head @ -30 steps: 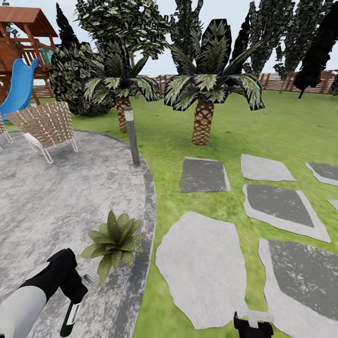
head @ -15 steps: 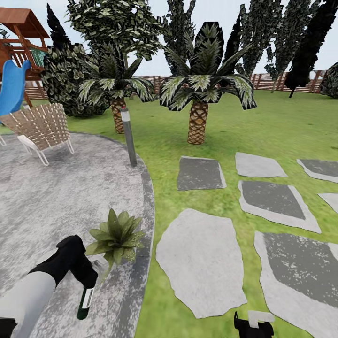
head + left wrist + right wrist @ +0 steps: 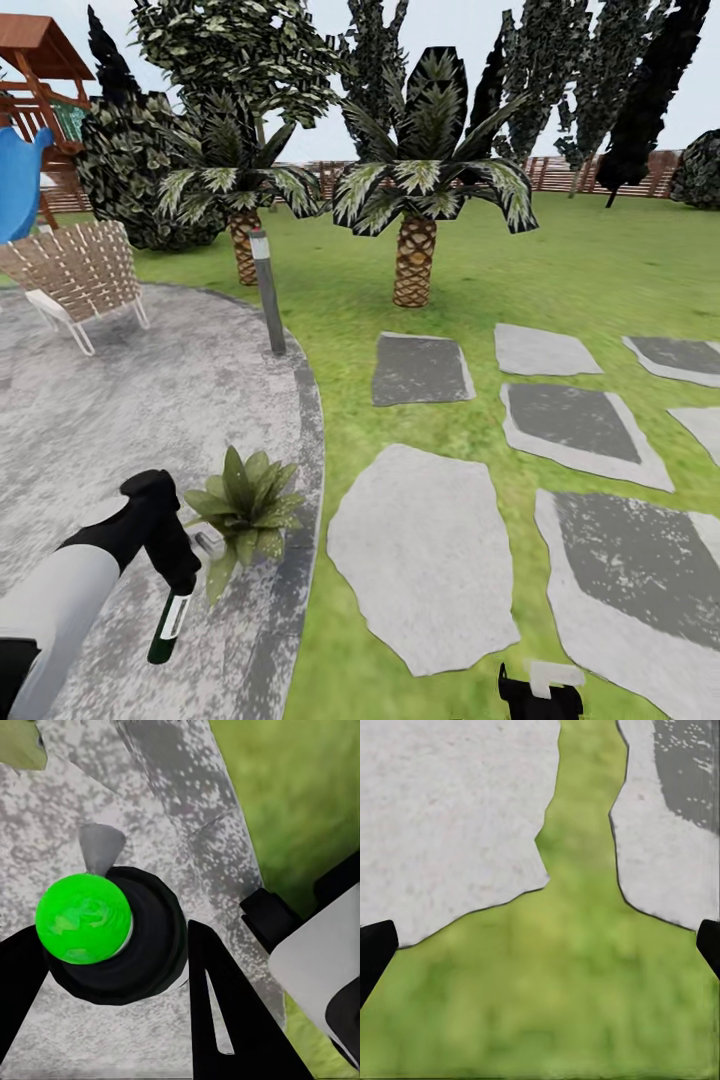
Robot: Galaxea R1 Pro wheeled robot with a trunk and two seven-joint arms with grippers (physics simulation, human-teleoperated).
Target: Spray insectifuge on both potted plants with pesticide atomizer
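Note:
My left gripper (image 3: 182, 578) is shut on the pesticide atomizer (image 3: 168, 622), a dark-green bottle with a white label. It hangs tilted over the grey paving, and its pale grey spray head (image 3: 208, 543) almost touches the leaves of one potted plant (image 3: 245, 503). In the left wrist view the bottle (image 3: 82, 919) shows end-on as a near-black round shape between the black fingers (image 3: 232, 1012), partly covered by a bright green ball. The second potted plant is out of view. My right gripper (image 3: 540, 690) stands open low at the front; its fingertips (image 3: 375, 949) are spread wide over grass.
The mottled paving (image 3: 120, 410) ends in a curved edge beside the plant. On the lawn lie several stepping stones (image 3: 425, 550). A bollard lamp (image 3: 268, 290), a slatted chair (image 3: 80, 275), two palms (image 3: 415, 250) and the wooden fence (image 3: 570, 175) stand farther off.
My left arm has lifted the atomizer and brought its spray head closer to the plant. The whole view has shifted slightly, so the camera moved. The right gripper holds its place.

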